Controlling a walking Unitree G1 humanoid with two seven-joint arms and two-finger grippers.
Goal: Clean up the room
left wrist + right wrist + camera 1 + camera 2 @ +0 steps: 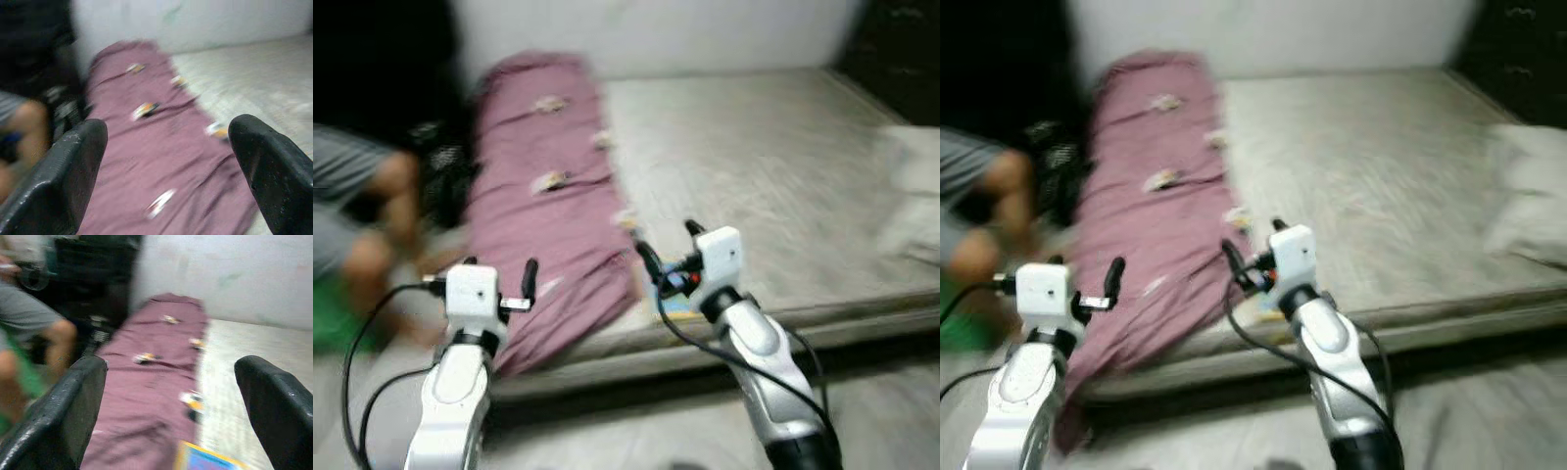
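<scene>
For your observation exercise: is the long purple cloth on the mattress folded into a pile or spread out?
Spread out: the long purple cloth lies lengthwise along the grey mattress edge, its near end draping over.

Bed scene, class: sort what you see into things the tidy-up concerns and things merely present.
For the job:
- small wrappers on the purple blanket
- colourful booklet at the mattress edge

Merely present:
- pillow
- mattress
- seated person's knee

Head cameras look down at mattress (754, 176), wrist cameras face forward, sharing purple blanket (161, 161)
</scene>
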